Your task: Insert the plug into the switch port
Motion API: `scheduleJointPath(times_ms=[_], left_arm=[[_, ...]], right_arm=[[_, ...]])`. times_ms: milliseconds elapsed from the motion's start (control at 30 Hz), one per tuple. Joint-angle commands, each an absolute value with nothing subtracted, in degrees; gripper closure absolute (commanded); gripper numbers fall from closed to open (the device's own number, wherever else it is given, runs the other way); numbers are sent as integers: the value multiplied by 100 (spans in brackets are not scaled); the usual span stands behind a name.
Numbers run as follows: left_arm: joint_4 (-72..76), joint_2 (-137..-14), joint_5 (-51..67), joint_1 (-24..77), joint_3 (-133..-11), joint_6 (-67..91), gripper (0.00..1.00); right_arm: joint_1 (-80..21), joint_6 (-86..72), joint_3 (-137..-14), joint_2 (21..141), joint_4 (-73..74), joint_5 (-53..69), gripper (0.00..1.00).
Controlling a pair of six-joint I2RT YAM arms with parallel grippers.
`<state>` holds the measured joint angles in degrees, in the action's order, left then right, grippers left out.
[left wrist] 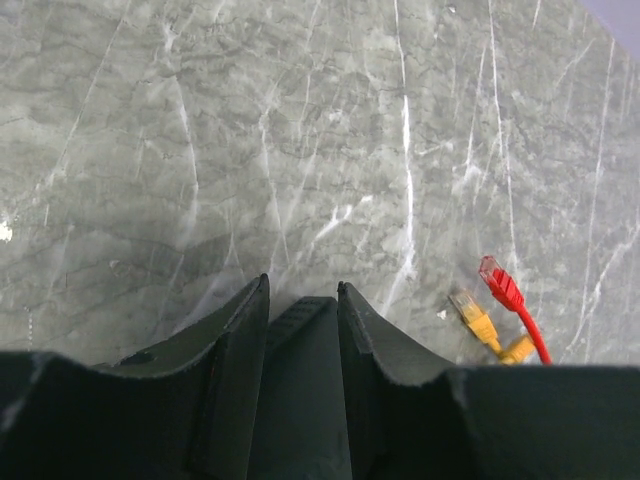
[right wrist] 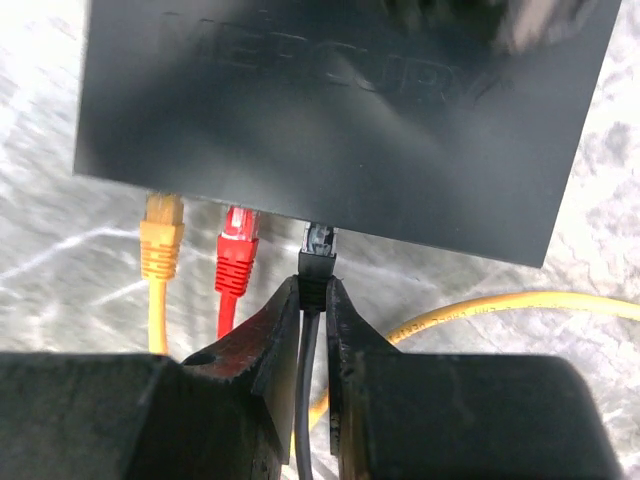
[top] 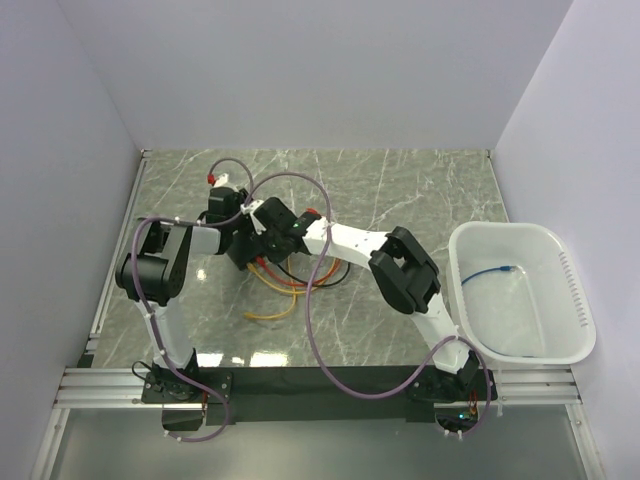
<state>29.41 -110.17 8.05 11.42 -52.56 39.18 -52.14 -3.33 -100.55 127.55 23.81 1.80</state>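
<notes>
The switch (right wrist: 340,110) is a flat matte-black box filling the top of the right wrist view. A yellow plug (right wrist: 161,235) and a red plug (right wrist: 238,245) sit in sockets along its near edge. My right gripper (right wrist: 313,290) is shut on a black plug (right wrist: 318,250), whose clear tip is at a socket to the right of the red one. My left gripper (left wrist: 302,290) is opening around the switch (left wrist: 300,380), a dark slab between its fingers. In the top view both grippers meet at the table's left middle, left (top: 240,232) and right (top: 268,235), hiding the switch.
Loose red (left wrist: 497,280) and yellow (left wrist: 470,315) plug ends lie on the marble to the right of my left gripper. Yellow and red cables (top: 275,290) coil in front of the grippers. A white bin (top: 520,228) with a blue cable (top: 495,272) stands at the right.
</notes>
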Motion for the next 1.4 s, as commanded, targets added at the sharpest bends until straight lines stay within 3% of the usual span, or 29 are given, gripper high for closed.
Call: scheduleJointPath(times_ms=[0,33,167,267,533,667,833,967,1367], left_arm=[[1635,-10881,1441,1345,-5106,4061,60],[1548,-10811,1424,1301,-5150,4061,60],[1267,-10740,1319,1204,-5361,4008,57],[1108,-10740,1301,1125,-5510,3955,55],[792,-10618,1239,801,-5870,3876,50],[668,-10521,1301,563,-6196,3876,42],[606,-10389,1292,317,-6609,3832,41],[738,-10371,1406,202,-6540,3797,43],[1345,-10125,1775,-141,-5810,3832,45]], right_arm=[[-5317,-237,-10680,12464,607,63,91],[-5300,-211,-10618,12402,615,9,82],[-5317,-158,-10503,12129,826,-237,66],[-5309,-149,-10372,11910,932,-413,63],[-5300,-290,-9765,11260,1011,-1177,62],[-5186,-483,-9405,10899,1142,-1678,59],[-4564,-1105,-9123,10767,1730,-1917,58],[-4079,-1441,-9123,10951,2056,-1626,58],[-3938,-1424,-10371,12383,2927,-1714,53]])
